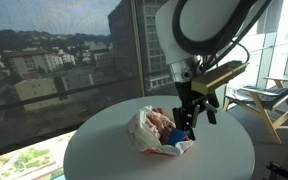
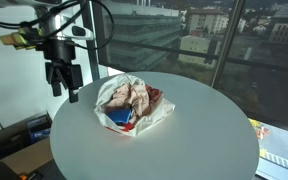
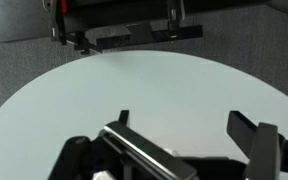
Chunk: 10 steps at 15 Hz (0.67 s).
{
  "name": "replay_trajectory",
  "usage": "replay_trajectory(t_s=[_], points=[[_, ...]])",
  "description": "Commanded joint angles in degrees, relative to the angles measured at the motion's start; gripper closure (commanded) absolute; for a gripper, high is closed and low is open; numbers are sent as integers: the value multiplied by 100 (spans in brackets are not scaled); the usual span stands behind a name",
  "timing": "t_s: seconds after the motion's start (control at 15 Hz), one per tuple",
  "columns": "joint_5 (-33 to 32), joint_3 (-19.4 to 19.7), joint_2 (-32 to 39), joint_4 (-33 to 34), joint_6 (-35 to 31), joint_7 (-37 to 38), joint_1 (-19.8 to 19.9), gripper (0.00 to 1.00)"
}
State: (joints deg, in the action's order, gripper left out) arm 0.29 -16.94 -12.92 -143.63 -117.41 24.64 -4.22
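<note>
The gripper [image 2: 64,90] hangs with its jaws spread wide, holding nothing, well above the round white table [image 2: 194,140] and close to the table's rim. Moving outward, the crumpled plastic bag [image 2: 132,103], white with red and blue showing, lies nearer the table's middle, apart from the fingers. Windows [image 2: 234,40] rise beyond the table.

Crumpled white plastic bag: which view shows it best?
The exterior view with the crumpled white plastic bag whole and unobstructed on the round white table. In an exterior view, the black fingers overlap its edge. Wrist view misses it.
</note>
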Motion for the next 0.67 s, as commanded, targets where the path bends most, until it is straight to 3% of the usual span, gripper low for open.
replay_trajectory(t_s=[0.0, 0.27, 0.33, 0.47, 0.53, 0.6], points=[[-748, 238, 940, 349, -591, 398, 98, 0], [-1192, 609, 1515, 646, -1118, 541, -8, 0], [-1109, 681, 1593, 703, -1254, 553, -35, 0], [-266, 698, 1551, 718, -1258, -2, -118, 0], [-675, 784, 1559, 618, -1223, 268, -116, 0], [-602, 797, 1587, 644, -1220, 220, -138, 0]])
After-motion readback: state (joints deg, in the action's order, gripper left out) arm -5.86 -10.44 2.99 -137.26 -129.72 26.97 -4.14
